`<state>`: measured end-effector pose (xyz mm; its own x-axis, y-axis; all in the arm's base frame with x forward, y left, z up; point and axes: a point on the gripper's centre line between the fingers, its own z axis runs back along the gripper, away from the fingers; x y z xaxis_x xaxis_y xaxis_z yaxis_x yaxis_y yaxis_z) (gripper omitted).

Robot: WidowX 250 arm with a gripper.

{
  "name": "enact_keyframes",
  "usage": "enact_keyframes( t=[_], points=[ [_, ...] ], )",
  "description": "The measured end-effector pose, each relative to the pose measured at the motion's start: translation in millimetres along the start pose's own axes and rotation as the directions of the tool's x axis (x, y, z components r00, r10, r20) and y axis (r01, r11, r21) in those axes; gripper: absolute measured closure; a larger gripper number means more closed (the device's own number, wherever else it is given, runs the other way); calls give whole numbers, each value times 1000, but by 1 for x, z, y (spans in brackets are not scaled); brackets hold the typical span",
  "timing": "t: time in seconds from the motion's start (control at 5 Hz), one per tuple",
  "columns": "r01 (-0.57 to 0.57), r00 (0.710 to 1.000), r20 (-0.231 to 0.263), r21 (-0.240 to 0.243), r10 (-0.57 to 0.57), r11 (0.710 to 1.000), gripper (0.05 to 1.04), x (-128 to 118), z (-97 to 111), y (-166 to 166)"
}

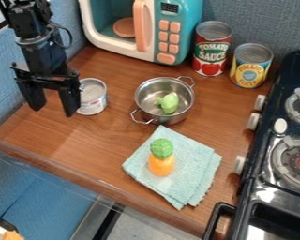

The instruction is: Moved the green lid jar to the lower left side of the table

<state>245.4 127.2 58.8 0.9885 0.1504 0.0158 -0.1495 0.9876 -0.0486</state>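
An orange jar with a bumpy green lid stands upright on the folded light-teal cloth, right of the table's lower middle. My gripper hangs at the upper left, over the wooden table's left side, well away from the jar. Its two fingers are spread apart with nothing between them, and the right one is close beside a small can in this view.
The small can is right of the gripper. A metal pot holds a green toy. Behind are a toy microwave, a tomato can and a pineapple can. The stove borders the right; the table's edge runs along the lower left.
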Motion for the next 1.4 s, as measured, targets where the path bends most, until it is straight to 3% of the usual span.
enact_keyframes(
  t=[0.2, 0.4, 0.6, 1.0, 1.2, 1.4],
  points=[
    [-3, 1000, -28, -10, 3, 1000, 83, -3, -9, -2],
    [87, 994, -62, -25, -88, 996, 83, -6, -16, -40],
    [212, 976, -44, -17, -212, 977, 83, -2, -15, -87],
    [357, 934, -15, -4, -357, 934, 83, -1, -16, -148],
    [374, 928, 1, 12, -374, 927, 83, 0, -19, -157],
    [380, 925, -35, 28, -379, 924, 83, -2, -34, -158]
  ],
)
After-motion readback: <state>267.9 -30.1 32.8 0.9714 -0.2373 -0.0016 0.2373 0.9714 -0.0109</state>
